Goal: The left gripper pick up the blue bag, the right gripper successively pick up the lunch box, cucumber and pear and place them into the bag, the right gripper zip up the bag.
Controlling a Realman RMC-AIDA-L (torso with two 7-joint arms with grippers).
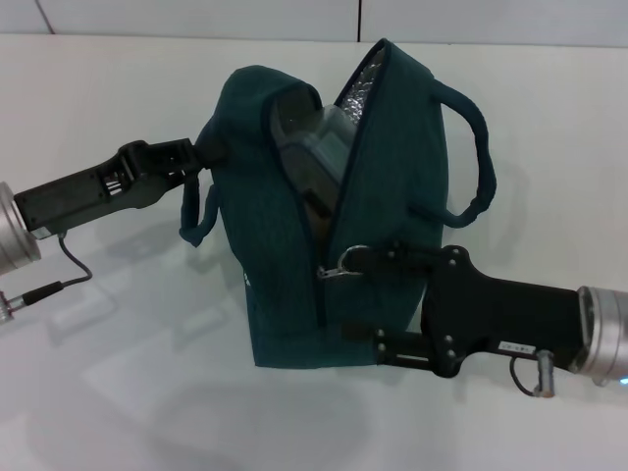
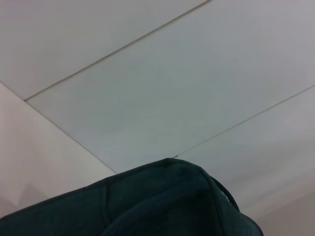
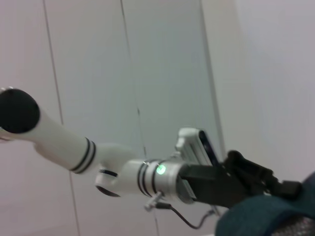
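Observation:
The blue bag [image 1: 392, 167] rests on the white table, its zipper gaping at the top and showing silver foil lining [image 1: 361, 90]. In the opening I see a pale box-like shape, probably the lunch box [image 1: 312, 132], with something dark below it. Cucumber and pear are hidden. My left gripper [image 1: 203, 149] is shut on the bag's left upper edge. My right gripper [image 1: 359, 302] is at the bag's front with its fingers wide apart; its upper finger [image 1: 388, 258] is against the metal ring pull [image 1: 339, 265]. The bag's fabric [image 2: 162, 201] fills the left wrist view's lower part.
The white table [image 1: 118, 373] lies under the bag, with a pale panelled wall [image 1: 196, 15] behind it. One loop handle [image 1: 481, 167] sticks out to the right and another [image 1: 196, 221] dangles at the left. The right wrist view shows my left arm [image 3: 211, 182] beside the bag's corner [image 3: 266, 216].

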